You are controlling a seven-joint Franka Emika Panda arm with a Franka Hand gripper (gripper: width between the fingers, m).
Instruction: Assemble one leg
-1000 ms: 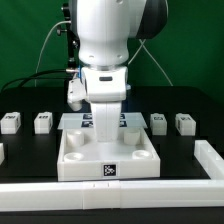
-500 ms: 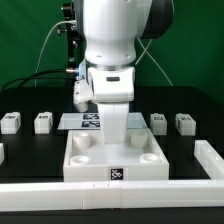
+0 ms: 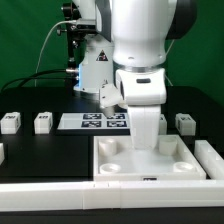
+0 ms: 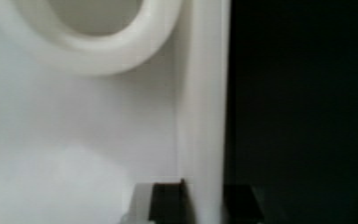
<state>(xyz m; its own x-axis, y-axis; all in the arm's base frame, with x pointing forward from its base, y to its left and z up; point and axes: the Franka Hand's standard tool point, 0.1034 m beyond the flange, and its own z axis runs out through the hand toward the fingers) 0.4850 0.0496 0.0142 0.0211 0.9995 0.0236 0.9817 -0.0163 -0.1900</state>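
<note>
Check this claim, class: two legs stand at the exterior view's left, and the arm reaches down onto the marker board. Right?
No. The exterior view shows the arm reaching down onto the tray, not the marker board. No legs stand at the left, only small white marker blocks.

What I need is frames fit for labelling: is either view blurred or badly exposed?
Exterior view: fairly sharp, evenly lit; the white arm and tray read bright against the black table, little surface detail. Wrist view: soft, out of focus; the tray's round socket has fuzzy edges, and one side falls to near black.
</note>
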